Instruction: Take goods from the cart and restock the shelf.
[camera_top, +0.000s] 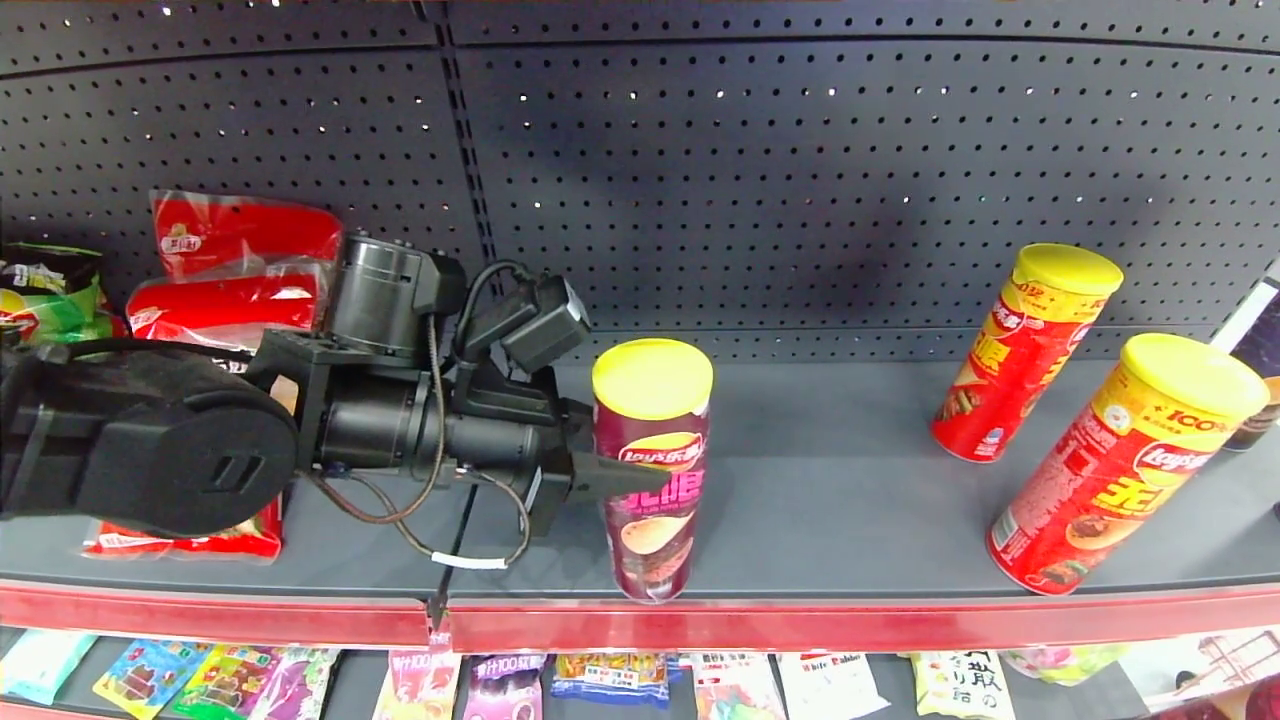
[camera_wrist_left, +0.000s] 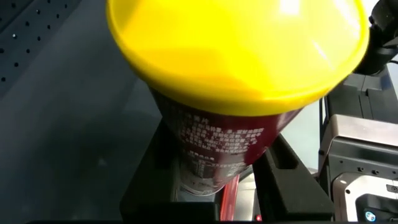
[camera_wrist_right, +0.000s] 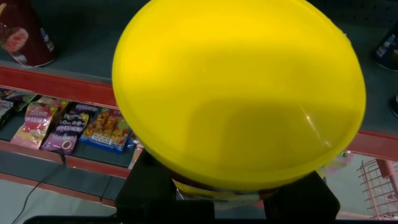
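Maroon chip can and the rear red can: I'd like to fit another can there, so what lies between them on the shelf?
Nothing: the head view shows bare grey shelf between the maroon chip can and the rear red can.

Shop aisle. Grey shelf (camera_top: 840, 500) with perforated back panel (camera_top: 800, 180) and red front strip (camera_top: 800, 625); chip canisters (camera_top: 1020, 350) standing on it, snack packets (camera_top: 610, 680) ranged on the tier below.

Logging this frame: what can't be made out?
Right wrist view: the yellow lid hides nearly all of the can beneath, so its kind cannot be told.
Left wrist view: the maroon can has most of its label covered by its own lid.
Head view: the left arm covers part of the red packets; a dark item is cut off by the right edge.
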